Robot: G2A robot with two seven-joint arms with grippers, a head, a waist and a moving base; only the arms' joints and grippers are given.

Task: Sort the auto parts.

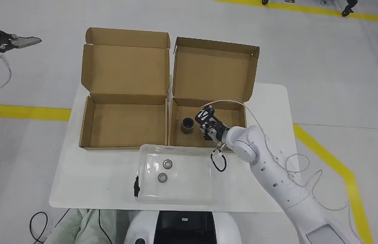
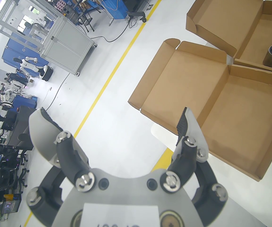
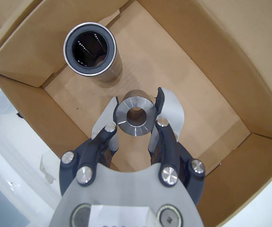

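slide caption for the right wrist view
Right end effector holds a steel sleeve in a cardboard box beside an upright bearing.

White table (image 1: 268,110), two cardboard boxes (image 1: 124,125), clear tray (image 1: 189,180)

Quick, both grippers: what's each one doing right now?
Left gripper: open, empty.
Right gripper: closed on a metal bushing, inside a cardboard box.
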